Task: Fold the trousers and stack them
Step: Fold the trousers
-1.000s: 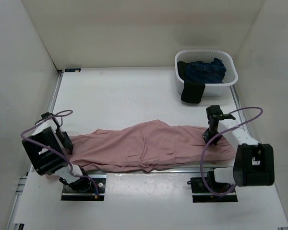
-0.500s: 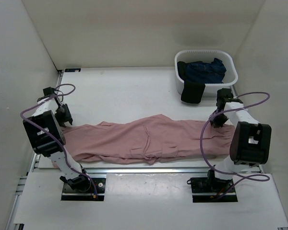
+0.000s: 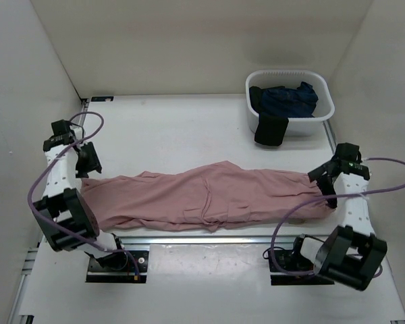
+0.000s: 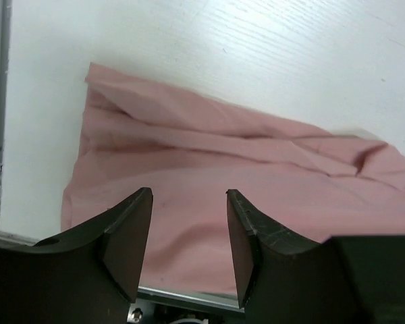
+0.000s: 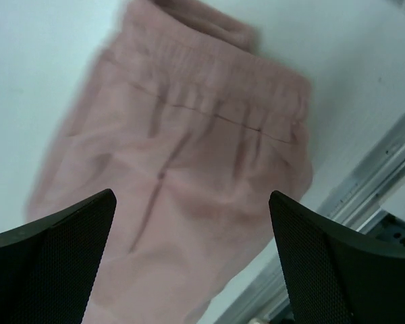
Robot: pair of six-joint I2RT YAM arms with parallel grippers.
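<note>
Along the near edge of the white counter (image 3: 175,135), the dusty-pink thin-fabric trousers (image 3: 209,196) lie stretched out lengthwise, with the gathered waistband (image 5: 216,101) at the right end and the leg hems (image 4: 115,115) at the left. The left jaws hover over the hem end, parted with nothing between them. The right jaws stand wide apart above the waistband and are likewise empty.

Several things could go wrong. The cloth's near side lies just beside the metal rail (image 3: 209,238) at the counter's edge, so a low sweep could drag fabric onto the rail or over it. Because the material is thin, a pinch may catch only the top layer and leave the lower one behind. The creases bunched at mid-length would likely be trapped in any fold. The looping purple cables (image 3: 37,185) could also brush the cloth.

Some things are hard to make out:
- The right wrist view is blurred.
- No drawstring can be made out.
- I cannot tell whether the two legs lie squarely one on the other.
- From above, each arm hides part of its end of the garment.

At the far right corner, a white plastic basket (image 3: 324,111) holds a dark blue garment (image 3: 287,98), and a black cloth (image 3: 271,129) hangs over its rim.
</note>
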